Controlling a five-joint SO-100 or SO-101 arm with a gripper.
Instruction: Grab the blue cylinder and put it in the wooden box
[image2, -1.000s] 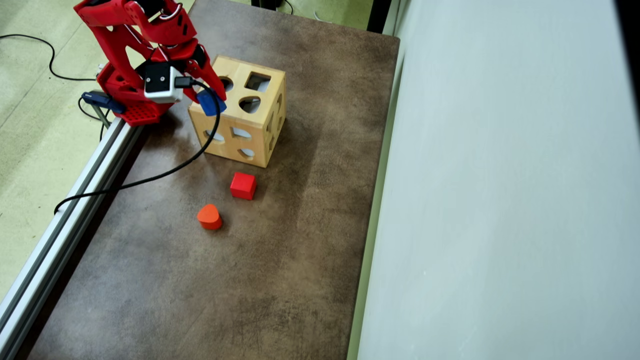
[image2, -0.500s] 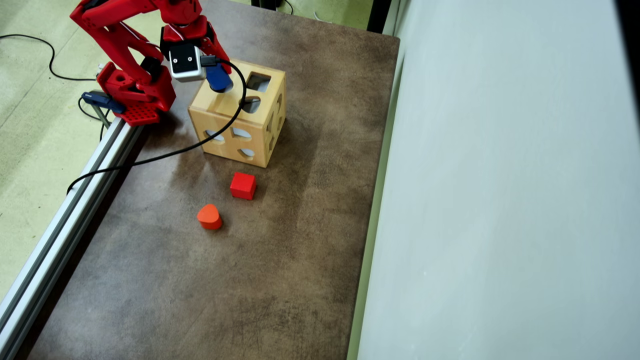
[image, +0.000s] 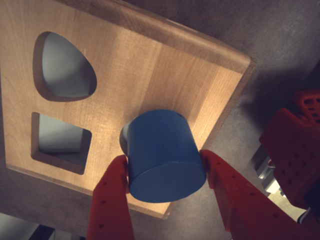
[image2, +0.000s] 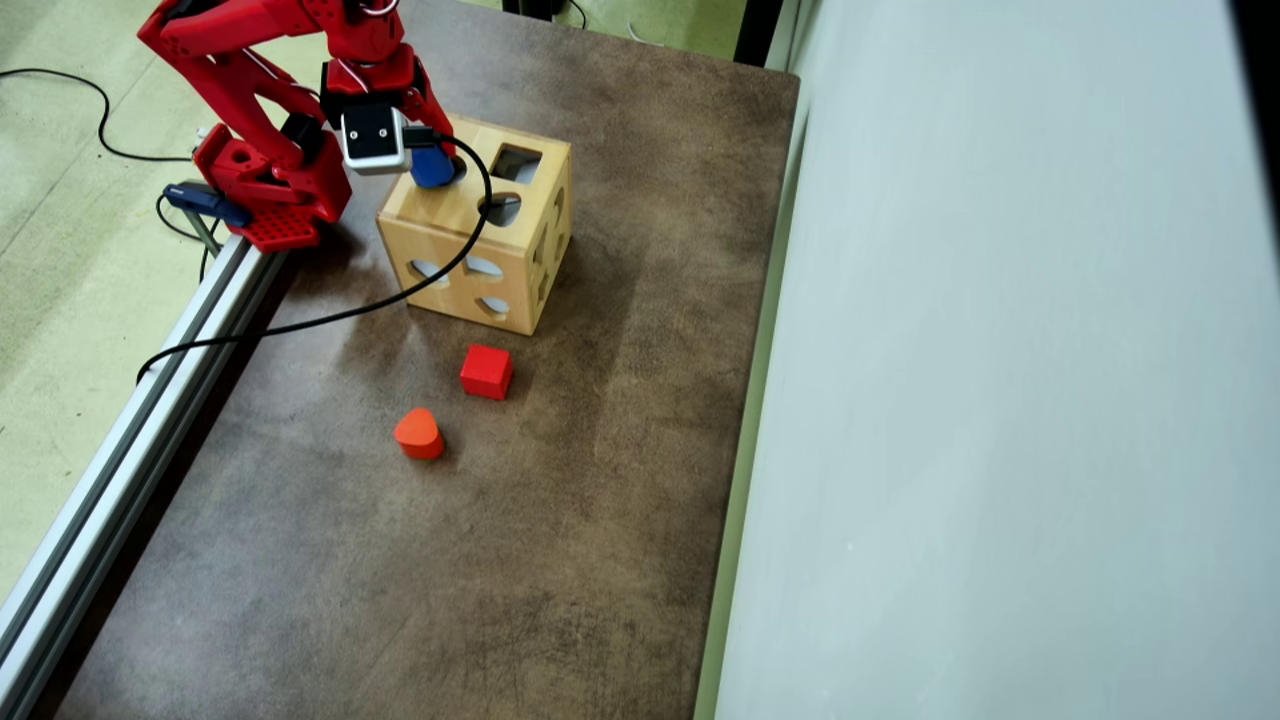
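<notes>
The blue cylinder (image: 162, 152) is clamped between my two red fingers (image: 112, 192), my gripper (image: 165, 167) shut on it. Its far end meets the round hole in the top face of the wooden box (image: 150, 65), covering most of that hole. How deep it sits in the hole I cannot tell. From overhead, the blue cylinder (image2: 432, 168) shows at the top face's back left corner of the wooden box (image2: 445, 215), under my gripper (image2: 430, 160).
A red cube (image2: 486, 371) and an orange-red rounded block (image2: 418, 433) lie on the brown table (image2: 520, 560) in front of the box. A black cable (image2: 330, 313) loops across the table. A metal rail (image2: 120, 440) runs along the left edge.
My gripper swung from the box's left side up over its top, then dropped a little, bringing the cylinder down onto the round hole.
</notes>
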